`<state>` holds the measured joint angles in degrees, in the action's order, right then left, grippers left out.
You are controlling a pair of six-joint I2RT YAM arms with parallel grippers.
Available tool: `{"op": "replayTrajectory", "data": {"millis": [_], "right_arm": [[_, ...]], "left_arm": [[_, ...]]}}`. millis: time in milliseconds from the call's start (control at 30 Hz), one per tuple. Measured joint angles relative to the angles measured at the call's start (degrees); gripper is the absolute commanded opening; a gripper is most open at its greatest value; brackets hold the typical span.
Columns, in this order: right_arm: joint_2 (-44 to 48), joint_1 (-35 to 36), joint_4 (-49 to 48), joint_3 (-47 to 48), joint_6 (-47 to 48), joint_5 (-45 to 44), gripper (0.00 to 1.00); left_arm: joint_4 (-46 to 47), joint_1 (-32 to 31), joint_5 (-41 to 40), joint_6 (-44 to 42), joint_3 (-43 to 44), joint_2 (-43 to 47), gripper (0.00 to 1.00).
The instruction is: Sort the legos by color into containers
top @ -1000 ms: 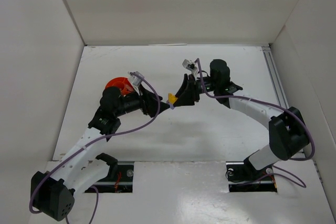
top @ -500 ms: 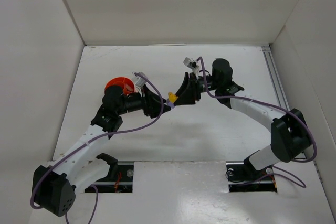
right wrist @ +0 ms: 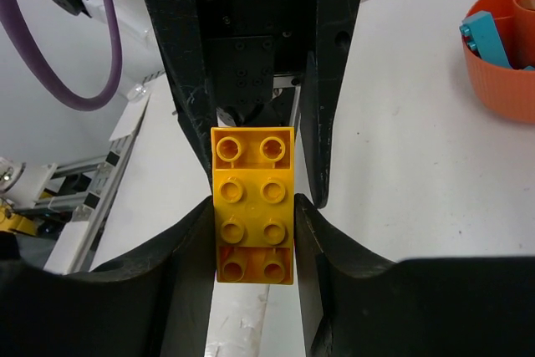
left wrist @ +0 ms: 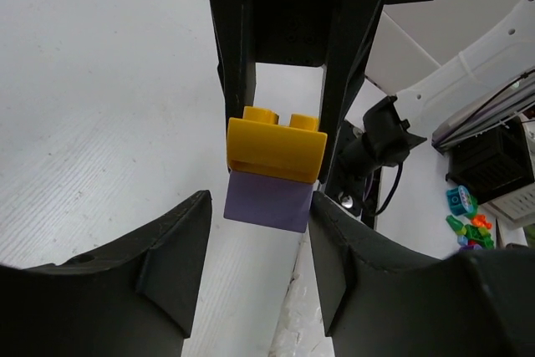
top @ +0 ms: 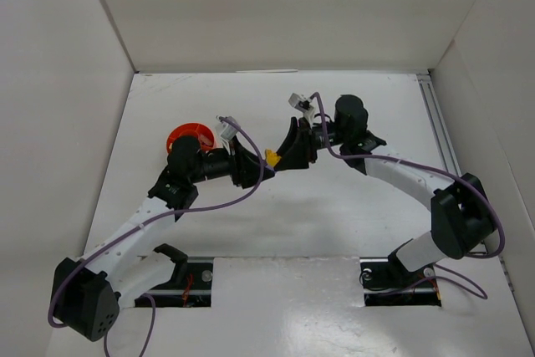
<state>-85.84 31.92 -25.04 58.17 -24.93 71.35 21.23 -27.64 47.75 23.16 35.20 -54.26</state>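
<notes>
Two joined bricks, yellow brick atop purple brick, hang over the worktop beside the bowl. Right claw clamps the yellow brick. Left claw has narrowed around the purple brick, not quite gripping. Separation likely follows.

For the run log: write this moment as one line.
right pincer: shut on yellow brick | left pincer: open, flanking purple brick | orange bowl: teal brick inside

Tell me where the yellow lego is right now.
Mid-table in the top view, the yellow lego is clamped in the right end effector, right of the orange-red bowl, facing the left end effector.
</notes>
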Motion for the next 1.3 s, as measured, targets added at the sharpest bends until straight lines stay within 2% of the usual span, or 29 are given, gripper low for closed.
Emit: {"op": "replayTrajectory", "data": {"millis": [33, 167, 233, 367, 467, 667, 967, 1067, 1133, 1200, 1300], "right_arm": [[0.00, 0.13, 0.00, -0.02, 0.02, 0.02, 0.16], [-0.02, 0.70, -0.13, -0.22, 0.37, -0.46, 0.16], [0.00, 0.74, -0.55, -0.57, 0.72, -0.46, 0.15], [-0.02, 0.76, -1.07, -0.72, 0.96, -0.46, 0.15], [-0.02, 0.66, -1.14, -0.85, 1.16, -0.61, 0.15], [-0.02, -0.50, -1.64, -1.31, 1.79, -0.74, 0.15], [0.81, -13.05, 0.52, -5.03, 3.93, -1.20, 0.15], [2.75, -15.23, 6.36, -5.11, 8.46, -3.87, 0.15], [4.17, -15.69, 11.43, -5.01, 12.81, -7.52, 0.15], [5.20, -15.72, 17.44, -4.81, 17.75, -12.02, 0.15], [5.46, -15.17, 26.14, -4.31, 23.50, -21.88, 0.15]], "left_arm": [[-0.02, 0.00, 0.02, 0.04, 0.00, 0.00, 0.45], [0.11, -0.09, 0.55, 0.48, 0.00, 0.00, 0.33], [-0.04, -0.13, 0.76, 0.70, 0.00, 0.00, 0.21], [-0.13, -0.13, 0.70, 0.85, 0.00, 0.00, 0.05], [-0.52, -0.17, 0.11, 0.85, 0.00, 0.09, 0.01], [-2.82, -0.83, -3.58, 0.35, 0.00, 1.09, 0.00], [-12.00, -0.26, -16.81, 0.46, 0.50, 4.46, 0.00], [-20.41, 1.16, -24.57, 3.56, 4.37, 3.06, 0.00], [-27.06, 2.93, -32.89, 6.21, 9.73, 0.22, 0.00], [-32.72, 4.48, -41.66, 8.76, 16.04, -3.76, 0.00], [-38.07, 6.05, -50.45, 11.19, 22.23, -8.26, 0.00]]}}
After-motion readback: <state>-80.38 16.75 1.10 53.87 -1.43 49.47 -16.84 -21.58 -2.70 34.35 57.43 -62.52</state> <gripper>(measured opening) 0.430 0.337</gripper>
